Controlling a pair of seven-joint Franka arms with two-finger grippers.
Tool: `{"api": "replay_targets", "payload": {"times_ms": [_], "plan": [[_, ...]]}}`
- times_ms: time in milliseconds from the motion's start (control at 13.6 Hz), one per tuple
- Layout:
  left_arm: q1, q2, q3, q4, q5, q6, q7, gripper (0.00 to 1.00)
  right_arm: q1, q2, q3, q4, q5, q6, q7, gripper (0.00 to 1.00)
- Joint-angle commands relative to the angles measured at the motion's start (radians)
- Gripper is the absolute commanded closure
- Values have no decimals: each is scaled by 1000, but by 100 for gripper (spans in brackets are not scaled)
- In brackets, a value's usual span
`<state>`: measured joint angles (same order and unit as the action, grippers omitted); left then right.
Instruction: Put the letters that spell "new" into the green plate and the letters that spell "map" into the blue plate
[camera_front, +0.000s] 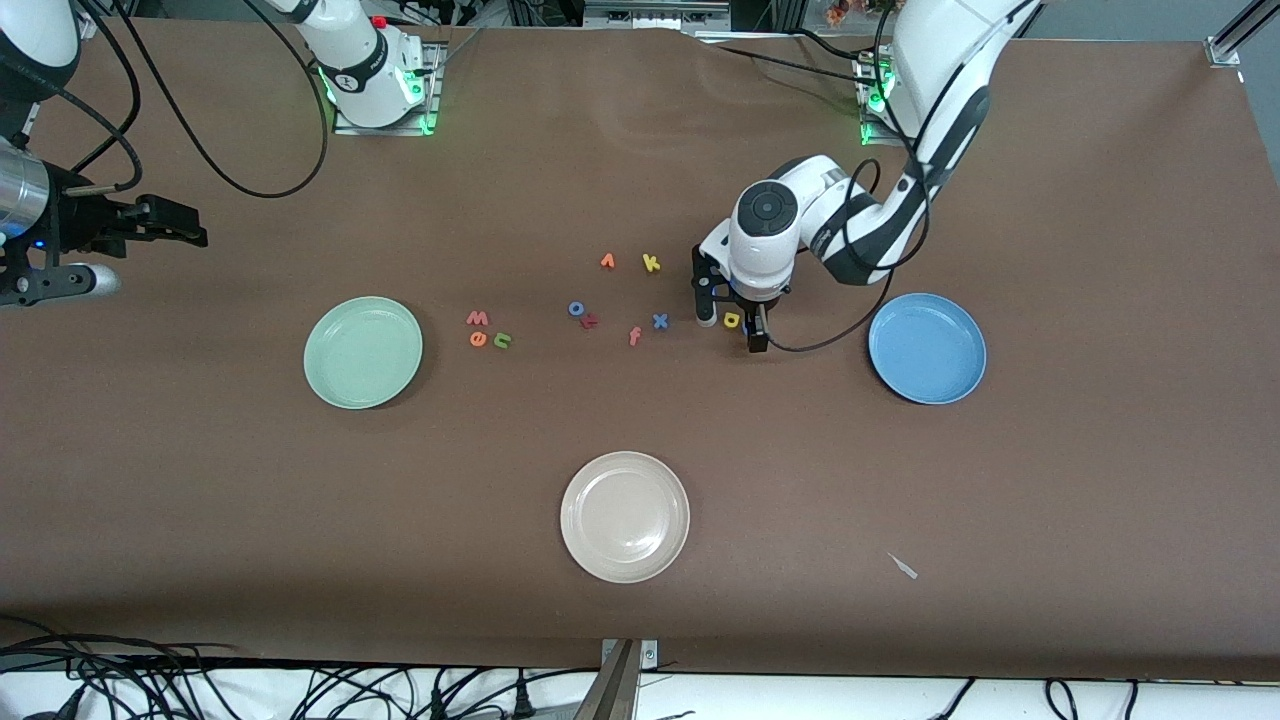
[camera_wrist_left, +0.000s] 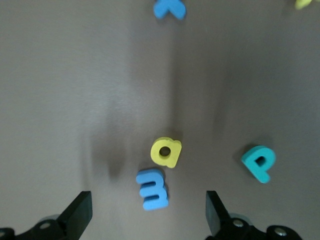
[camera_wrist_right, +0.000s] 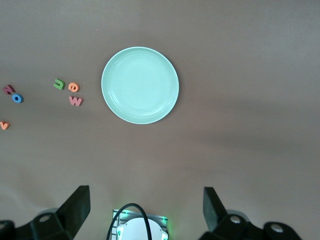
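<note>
Front view: the left end effector hangs open low over the table, the yellow a between its fingers, the blue plate beside it. The right end effector, open, waits high at the right arm's end; the green plate sits nearby.

Left wrist view: a and m lie between the open fingers, p just beside.

Right wrist view: n, e, w lie beside the green plate, away from the open fingers.

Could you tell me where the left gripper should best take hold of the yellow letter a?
Probably straight from above, fingers on its two outer edges. The yellow a lies flat on the table, so only its sides offer purchase. The blue m almost touches one edge, so set the open left gripper across the freer sides.
</note>
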<state>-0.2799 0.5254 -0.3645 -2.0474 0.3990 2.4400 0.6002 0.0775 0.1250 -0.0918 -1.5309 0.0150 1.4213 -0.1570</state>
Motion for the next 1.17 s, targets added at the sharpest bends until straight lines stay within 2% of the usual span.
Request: {"api": "replay_targets", "payload": {"times_ms": [0,147,220,293,367,440,514,660,807,1101], "plan": [[1,21,1,7,50,22,15,6,-1,-7,1,0,16,-10,8,0],[5,36,1,9,52,34,15,15,-1,-5,1,-2,16,-8,8,0],[10,41,2,9,52,36,15,25,-1,-5,1,0,16,-8,8,0],[10,44,2,9,52,36,15,37,-1,-5,1,0,16,-10,8,0],[10,44,2,9,52,34,13,58,-1,-5,1,-3,16,-13,8,0],[10,44,1,9,52,34,12,69,-1,-5,1,-3,17,-13,8,0],[10,47,1,9,52,34,12,76,-1,-7,1,-2,17,-13,10,0],[11,41,1,9,52,25,18,100,-1,-7,1,-3,17,-13,10,0],[14,-13,1,13,52,-24,26,100,-1,-5,1,-3,17,-13,8,0],[56,-149,1,36,52,-263,32,100,-1,-7,1,2,17,-2,10,0]]}}
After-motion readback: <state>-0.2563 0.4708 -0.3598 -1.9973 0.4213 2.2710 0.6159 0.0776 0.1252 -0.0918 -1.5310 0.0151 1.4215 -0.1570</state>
